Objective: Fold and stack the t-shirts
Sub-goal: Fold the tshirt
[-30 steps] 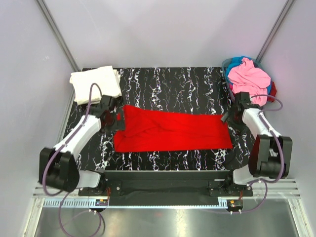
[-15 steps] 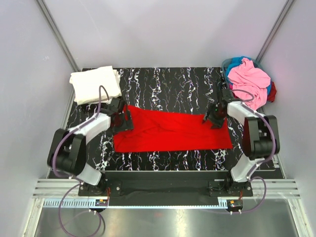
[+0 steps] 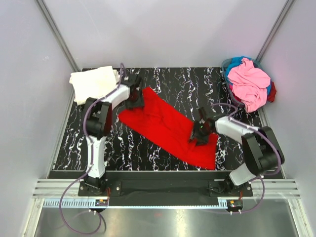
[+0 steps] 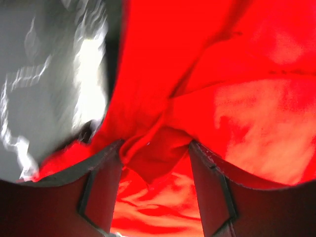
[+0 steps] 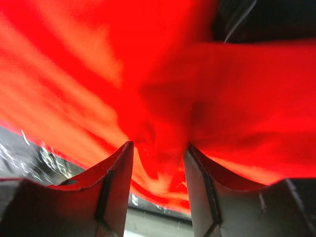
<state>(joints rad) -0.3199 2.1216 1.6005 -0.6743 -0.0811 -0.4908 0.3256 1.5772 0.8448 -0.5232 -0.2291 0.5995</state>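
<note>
A red t-shirt (image 3: 165, 121) lies diagonally across the black marbled table (image 3: 187, 81), from the far left to the near right. My left gripper (image 3: 135, 98) is at the shirt's far-left end, shut on a bunched fold of red cloth (image 4: 148, 158). My right gripper (image 3: 199, 133) is on the shirt's near-right part, shut on a pinch of the cloth (image 5: 163, 133). A folded white t-shirt (image 3: 94, 83) lies at the far left corner, just left of my left gripper. Both wrist views are filled with red cloth, the left (image 4: 237, 74) and the right (image 5: 98, 59).
A basket (image 3: 226, 66) at the far right corner holds a pile of pink (image 3: 249, 81) and blue clothes. Grey walls close in the table on both sides. A blurred pale area (image 4: 49, 74) shows left of the cloth in the left wrist view.
Both grippers have swung the red shirt round: the left end went up toward the white shirt, the right end came nearer and inward. The shirt went from lying level to lying diagonal.
</note>
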